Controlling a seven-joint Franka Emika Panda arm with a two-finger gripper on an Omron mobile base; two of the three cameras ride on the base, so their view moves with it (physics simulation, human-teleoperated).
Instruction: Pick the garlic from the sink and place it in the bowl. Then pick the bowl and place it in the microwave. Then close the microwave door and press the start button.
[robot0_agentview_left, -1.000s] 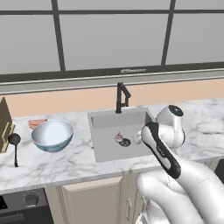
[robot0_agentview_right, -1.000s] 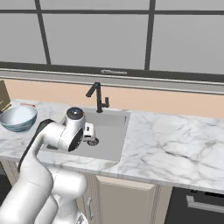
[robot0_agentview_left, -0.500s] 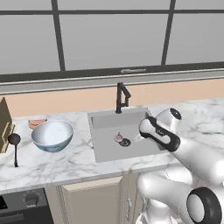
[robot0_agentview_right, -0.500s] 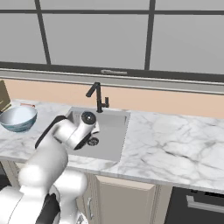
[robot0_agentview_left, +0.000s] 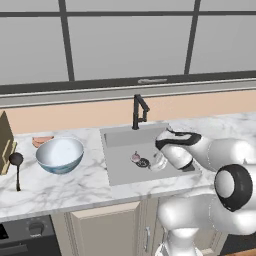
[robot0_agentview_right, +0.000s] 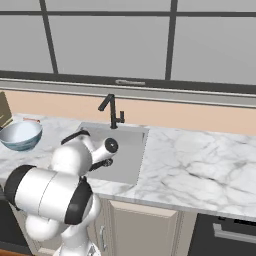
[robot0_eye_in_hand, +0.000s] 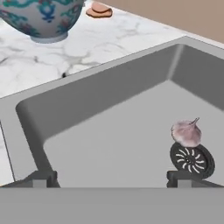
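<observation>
The garlic (robot0_eye_in_hand: 187, 132), a small pale bulb with a pinkish tinge, lies on the floor of the grey sink (robot0_eye_in_hand: 109, 92), touching the far edge of the round dark drain (robot0_eye_in_hand: 191, 159). From the left base view, the garlic (robot0_agentview_left: 135, 157) is just left of the drain (robot0_agentview_left: 143, 162). My gripper (robot0_eye_in_hand: 113, 179) is open and low inside the basin, with nothing between its widely spread tips; the garlic lies ahead, toward the right tip. My gripper (robot0_agentview_left: 159, 162) reaches into the sink (robot0_agentview_left: 125, 172) from the right. The bowl (robot0_agentview_left: 60, 154) stands on the counter left of the sink, empty and white inside.
A black faucet (robot0_agentview_left: 139, 111) rises behind the basin. A flat reddish item (robot0_agentview_left: 42, 141) lies behind the bowl. A black ladle (robot0_agentview_left: 16, 167) and a wooden block (robot0_agentview_left: 5, 145) sit at the far left. Marble counter (robot0_agentview_right: 200, 165) stretches right of the sink, below a window.
My arm has moved down, bringing the hand from above the sink into the basin near the drain. The jaws stayed open. Garlic and bowl have not moved.
</observation>
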